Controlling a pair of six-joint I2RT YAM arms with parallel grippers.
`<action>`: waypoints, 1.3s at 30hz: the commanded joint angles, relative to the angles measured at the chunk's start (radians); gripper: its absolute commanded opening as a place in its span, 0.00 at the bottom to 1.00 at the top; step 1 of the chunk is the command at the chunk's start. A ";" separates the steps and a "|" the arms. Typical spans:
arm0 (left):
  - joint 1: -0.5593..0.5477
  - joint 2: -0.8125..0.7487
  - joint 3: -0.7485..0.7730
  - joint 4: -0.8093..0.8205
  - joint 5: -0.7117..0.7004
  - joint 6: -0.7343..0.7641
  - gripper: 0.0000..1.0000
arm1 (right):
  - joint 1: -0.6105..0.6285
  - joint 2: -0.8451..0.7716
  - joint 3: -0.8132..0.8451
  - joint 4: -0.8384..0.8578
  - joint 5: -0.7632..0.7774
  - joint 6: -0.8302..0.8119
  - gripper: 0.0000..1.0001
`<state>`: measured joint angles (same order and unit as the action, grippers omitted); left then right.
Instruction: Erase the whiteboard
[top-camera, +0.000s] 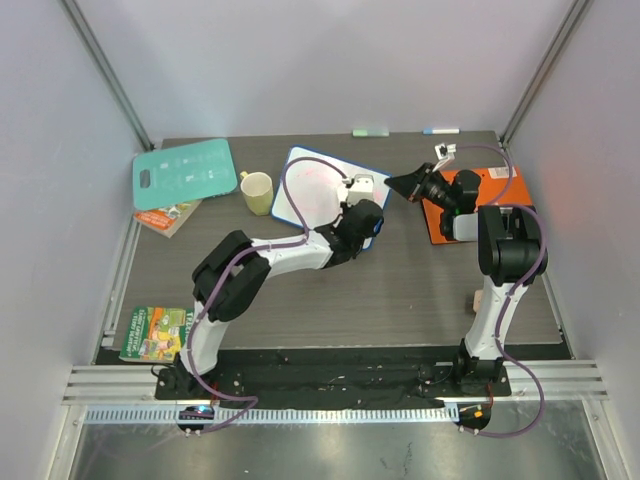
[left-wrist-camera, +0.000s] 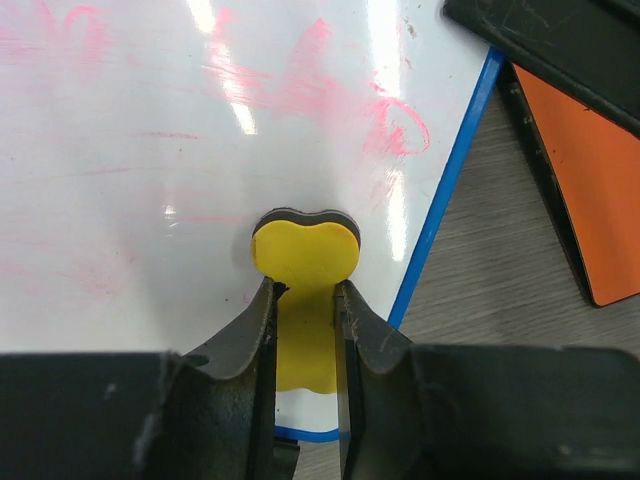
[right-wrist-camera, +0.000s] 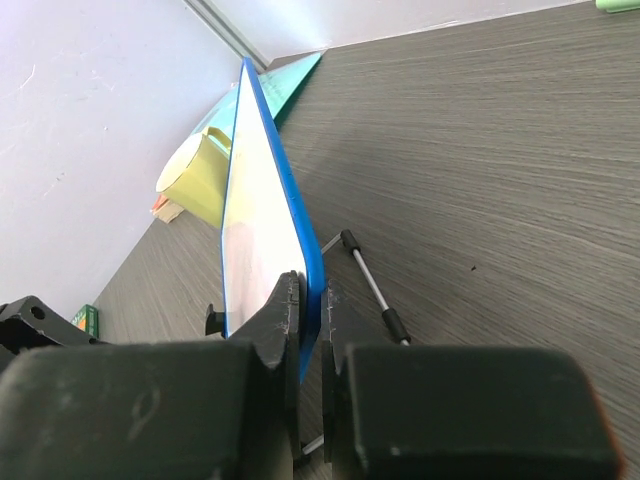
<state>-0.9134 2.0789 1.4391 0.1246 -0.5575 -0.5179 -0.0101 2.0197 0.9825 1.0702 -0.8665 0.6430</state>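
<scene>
While the left gripper (left-wrist-camera: 305, 290) has its two fingers closed tight on a yellow eraser (left-wrist-camera: 305, 258), the eraser's dark felt edge lies against the white face of the whiteboard (top-camera: 312, 188), close to the board's right-hand blue frame. Pink-red marker smears (left-wrist-camera: 300, 90) spread across the board on the far side of the eraser, with a looped stroke near the right frame. The whiteboard sits toward the far middle of the table (top-camera: 400, 290), between a yellow mug (top-camera: 258, 192) just to its left and an orange folder (top-camera: 495, 190) to its right. The right gripper (right-wrist-camera: 309, 292) reaches in from the right, above the folder, and its fingers are pinched on the board's blue right edge with almost no gap left between them. From the right wrist the board shows edge-on and stands off the tabletop, with a thin wire leg (right-wrist-camera: 365, 275) tipped in black on the wood grain beneath it. A teal cutting board (top-camera: 185, 172) lies at the far left, overlapping a book (top-camera: 168, 216), and a second, green-covered book (top-camera: 155, 332) rests at the near left corner. Two markers (top-camera: 370, 131) lie along the far edge of the table, and a small pale block (top-camera: 470, 300) sits near the right arm's base.
</scene>
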 joint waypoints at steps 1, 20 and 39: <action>0.010 0.058 -0.052 -0.129 -0.039 -0.039 0.00 | 0.036 -0.064 0.018 0.054 -0.074 -0.105 0.02; 0.021 0.254 0.481 -0.118 -0.074 0.193 0.00 | 0.041 -0.061 0.022 0.048 -0.080 -0.109 0.02; 0.282 0.089 0.207 -0.138 -0.009 0.082 0.00 | 0.044 -0.067 0.021 0.040 -0.075 -0.118 0.01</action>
<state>-0.6666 2.1475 1.6760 0.0296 -0.5793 -0.4492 -0.0021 2.0190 0.9897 1.0454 -0.8425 0.6266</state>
